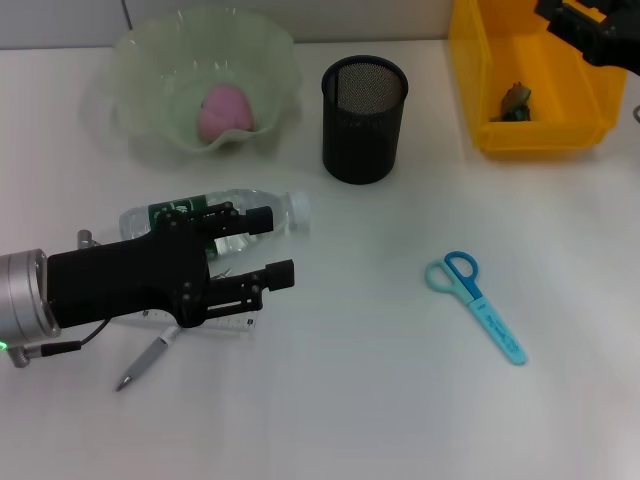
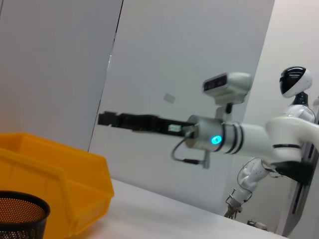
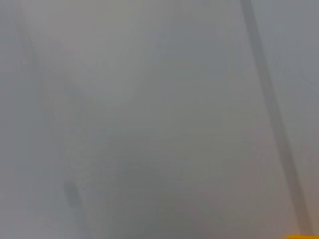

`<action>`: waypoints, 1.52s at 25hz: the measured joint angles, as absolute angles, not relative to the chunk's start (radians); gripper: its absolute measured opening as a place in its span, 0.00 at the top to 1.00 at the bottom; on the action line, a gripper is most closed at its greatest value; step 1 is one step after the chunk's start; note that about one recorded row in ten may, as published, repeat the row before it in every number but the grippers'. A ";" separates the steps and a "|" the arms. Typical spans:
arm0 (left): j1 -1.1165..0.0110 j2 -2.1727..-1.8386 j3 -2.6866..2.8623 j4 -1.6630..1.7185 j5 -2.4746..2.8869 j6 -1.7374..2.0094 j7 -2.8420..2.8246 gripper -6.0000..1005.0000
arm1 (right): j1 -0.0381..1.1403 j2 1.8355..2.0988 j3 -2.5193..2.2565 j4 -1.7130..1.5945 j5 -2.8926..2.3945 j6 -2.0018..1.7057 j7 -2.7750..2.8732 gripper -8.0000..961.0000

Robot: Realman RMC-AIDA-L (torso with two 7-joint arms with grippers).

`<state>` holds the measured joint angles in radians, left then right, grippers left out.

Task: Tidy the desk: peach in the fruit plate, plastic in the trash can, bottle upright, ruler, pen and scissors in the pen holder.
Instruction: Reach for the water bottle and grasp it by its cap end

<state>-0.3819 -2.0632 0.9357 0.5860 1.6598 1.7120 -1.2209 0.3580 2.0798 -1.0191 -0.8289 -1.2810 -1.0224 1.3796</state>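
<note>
My left gripper [image 1: 283, 246] stands open at the left of the table, its upper finger over the clear bottle [image 1: 225, 217], which lies on its side with the cap to the right. A clear ruler [image 1: 215, 324] lies partly hidden under that gripper, with the pen [image 1: 146, 361] beside it. The pink peach [image 1: 224, 110] rests in the green fruit plate [image 1: 140, 60]. A black mesh pen holder [image 1: 365, 120] stands mid-back. Blue scissors [image 1: 476, 301] lie to the right. Crumpled plastic [image 1: 516, 102] sits in the yellow trash can [image 1: 470, 70]. My right gripper [image 1: 590, 28] hangs above that bin.
The left wrist view shows the right arm's gripper [image 2: 110, 119] stretched out above the yellow bin [image 2: 60, 174], with the pen holder's rim [image 2: 22, 211] in the corner. The right wrist view holds only a grey wall.
</note>
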 joint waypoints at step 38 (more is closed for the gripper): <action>-0.380 -2.066 0.943 0.586 1.660 1.714 -1.227 0.30 | 0.698 2.079 -1.191 -1.323 -2.666 -1.849 2.709 0.35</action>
<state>-0.3797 -2.0663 0.9434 0.5857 1.6598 1.7143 -1.2272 0.6979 2.0787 -1.1911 -1.3233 -2.6665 -1.8491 2.7092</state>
